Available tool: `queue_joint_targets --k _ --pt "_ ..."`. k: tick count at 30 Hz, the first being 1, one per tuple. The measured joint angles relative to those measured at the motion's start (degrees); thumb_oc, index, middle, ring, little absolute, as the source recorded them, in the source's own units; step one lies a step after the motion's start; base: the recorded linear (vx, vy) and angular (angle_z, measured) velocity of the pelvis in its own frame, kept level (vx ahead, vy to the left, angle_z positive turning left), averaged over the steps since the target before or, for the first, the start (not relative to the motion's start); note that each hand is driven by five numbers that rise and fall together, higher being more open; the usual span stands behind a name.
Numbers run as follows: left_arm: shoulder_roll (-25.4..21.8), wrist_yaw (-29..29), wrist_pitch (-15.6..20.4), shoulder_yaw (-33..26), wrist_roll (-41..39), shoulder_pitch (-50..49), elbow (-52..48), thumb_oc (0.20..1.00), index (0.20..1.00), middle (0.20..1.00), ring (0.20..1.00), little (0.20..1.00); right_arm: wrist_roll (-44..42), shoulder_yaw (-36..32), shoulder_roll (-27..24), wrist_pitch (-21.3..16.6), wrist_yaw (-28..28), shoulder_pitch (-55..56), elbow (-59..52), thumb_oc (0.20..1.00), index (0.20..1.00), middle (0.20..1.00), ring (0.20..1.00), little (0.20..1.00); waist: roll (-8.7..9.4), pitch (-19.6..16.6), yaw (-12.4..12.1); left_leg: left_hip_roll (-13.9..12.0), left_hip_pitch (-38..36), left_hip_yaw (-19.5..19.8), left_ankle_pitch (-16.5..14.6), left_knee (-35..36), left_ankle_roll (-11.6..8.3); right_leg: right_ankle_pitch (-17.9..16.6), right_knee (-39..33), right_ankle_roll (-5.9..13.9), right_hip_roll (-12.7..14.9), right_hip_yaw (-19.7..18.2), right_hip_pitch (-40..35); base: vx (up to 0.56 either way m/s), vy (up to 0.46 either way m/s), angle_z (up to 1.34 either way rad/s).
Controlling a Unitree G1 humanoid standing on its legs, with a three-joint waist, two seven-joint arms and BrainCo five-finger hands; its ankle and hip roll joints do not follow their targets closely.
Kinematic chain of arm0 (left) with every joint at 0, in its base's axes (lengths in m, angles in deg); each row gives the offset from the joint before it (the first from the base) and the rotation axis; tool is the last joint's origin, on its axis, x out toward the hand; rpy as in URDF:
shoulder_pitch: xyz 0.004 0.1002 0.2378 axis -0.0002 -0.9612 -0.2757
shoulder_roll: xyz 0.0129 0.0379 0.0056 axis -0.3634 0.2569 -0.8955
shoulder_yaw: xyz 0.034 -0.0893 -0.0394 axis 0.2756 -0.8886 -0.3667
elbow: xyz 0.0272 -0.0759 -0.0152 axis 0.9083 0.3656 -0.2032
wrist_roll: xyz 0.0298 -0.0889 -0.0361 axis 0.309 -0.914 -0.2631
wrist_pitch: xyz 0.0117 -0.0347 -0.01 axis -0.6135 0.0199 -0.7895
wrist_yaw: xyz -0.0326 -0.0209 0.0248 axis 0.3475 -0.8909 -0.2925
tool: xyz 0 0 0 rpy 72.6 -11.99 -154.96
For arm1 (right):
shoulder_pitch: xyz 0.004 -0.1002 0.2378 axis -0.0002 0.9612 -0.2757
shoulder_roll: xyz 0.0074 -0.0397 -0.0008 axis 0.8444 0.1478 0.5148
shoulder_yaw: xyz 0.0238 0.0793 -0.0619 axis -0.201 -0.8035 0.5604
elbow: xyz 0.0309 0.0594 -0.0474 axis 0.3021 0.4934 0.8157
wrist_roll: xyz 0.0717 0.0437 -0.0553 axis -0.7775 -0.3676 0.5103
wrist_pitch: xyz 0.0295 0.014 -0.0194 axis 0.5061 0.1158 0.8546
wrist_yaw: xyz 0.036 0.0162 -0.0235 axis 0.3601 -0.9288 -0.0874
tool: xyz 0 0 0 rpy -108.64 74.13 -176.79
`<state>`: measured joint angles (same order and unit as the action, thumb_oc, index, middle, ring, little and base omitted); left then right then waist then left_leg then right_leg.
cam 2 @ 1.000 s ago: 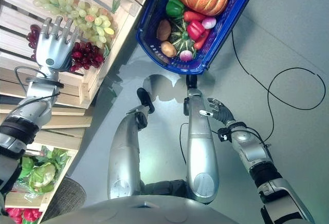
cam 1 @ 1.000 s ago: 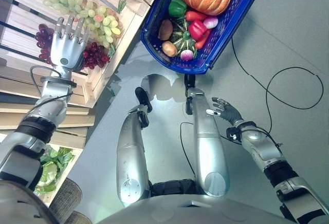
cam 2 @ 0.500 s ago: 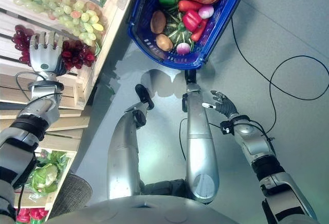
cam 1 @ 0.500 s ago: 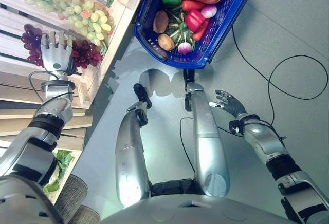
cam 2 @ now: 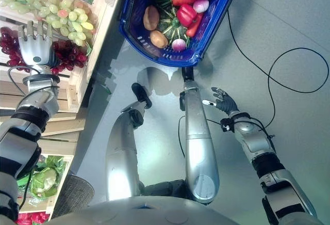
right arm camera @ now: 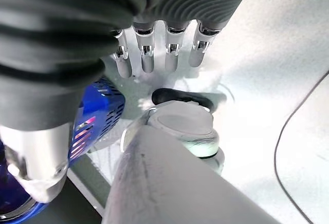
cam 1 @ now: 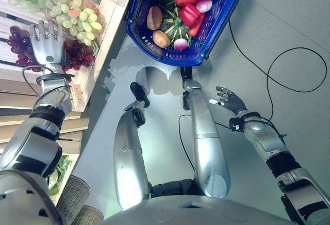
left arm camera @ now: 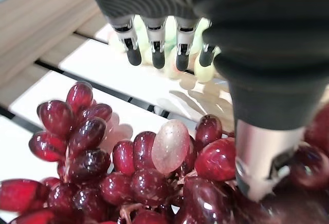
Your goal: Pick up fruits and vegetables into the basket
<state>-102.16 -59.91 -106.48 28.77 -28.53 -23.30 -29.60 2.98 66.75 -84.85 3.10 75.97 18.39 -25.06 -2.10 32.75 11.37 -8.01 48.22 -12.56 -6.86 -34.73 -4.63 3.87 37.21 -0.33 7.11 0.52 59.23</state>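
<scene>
Hovering left hand (cam 1: pixel 47 52) now over red grapes (left arm camera: pixel 128 162)

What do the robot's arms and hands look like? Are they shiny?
Yes. Both arms are shiny silver-grey with black bands. The left hand and right hand have silver fingers with dark tips, and a dark ribbed cover over the palm.
</scene>
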Motion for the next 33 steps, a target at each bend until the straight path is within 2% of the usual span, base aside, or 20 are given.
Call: queue_joint_targets --k 9,15,26,30,33 --pt "1.0 6.4 3.7 0.1 -10.4 2.0 2.3 1.000 1.000 1.000 1.000 1.000 0.0 0.5 0.0 -0.1 -0.1 -0.3 0.0 1.000 1.000 1.000 1.000 1.000 0.02 0.0 0.3 0.0 0.7 -0.2 -0.1 0.2 -0.02 0.0 -0.2 -0.05 0.0 -0.1 0.8 0.00 0.000 0.00" --pt "2.0 6.9 4.7 -0.3 -15.9 2.0 2.5 1.000 1.000 1.000 1.000 1.000 0.0 0.5 0.0 -0.2 -0.4 -0.4 0.0 1.000 1.000 1.000 1.000 1.000 0.01 0.0 0.2 0.0 0.4 -1.1 0.0 1.1 0.00 0.0 -0.1 -0.04 -0.2 -0.9 1.5 0.00 0.017 -0.04" --pt "2.7 7.1 4.3 -0.3 -16.1 1.8 2.6 1.000 1.000 1.000 1.000 1.000 -0.1 0.4 0.0 -0.7 -0.5 -0.4 0.1 1.000 1.000 1.000 1.000 1.000 0.00 0.0 0.3 0.0 0.1 -1.4 0.4 2.2 -0.23 0.0 -0.2 -0.07 -0.2 -1.0 1.7 0.00 0.001 0.00" --pt "3.3 7.0 3.0 -0.1 -15.3 1.8 2.6 1.000 1.000 1.000 1.000 1.000 -1.2 0.5 0.0 -0.9 -0.6 -0.5 0.6 1.000 1.000 1.000 1.000 1.000 0.00 0.0 0.3 0.0 0.3 -1.4 0.4 2.2 -0.23 0.0 -0.2 -0.07 -0.2 -1.0 2.0 0.00 0.000 0.00" --pt "4.2 7.1 0.8 0.1 -11.5 1.8 2.6 1.000 1.000 1.000 1.000 1.000 -1.7 0.6 0.0 -1.0 -1.2 -0.9 1.5 1.000 1.000 1.000 1.000 1.000 -0.13 -0.1 0.2 0.0 0.7 -1.5 0.5 2.3 -0.26 0.0 -0.1 -0.07 -0.3 -1.1 2.5 0.00 0.000 0.00"
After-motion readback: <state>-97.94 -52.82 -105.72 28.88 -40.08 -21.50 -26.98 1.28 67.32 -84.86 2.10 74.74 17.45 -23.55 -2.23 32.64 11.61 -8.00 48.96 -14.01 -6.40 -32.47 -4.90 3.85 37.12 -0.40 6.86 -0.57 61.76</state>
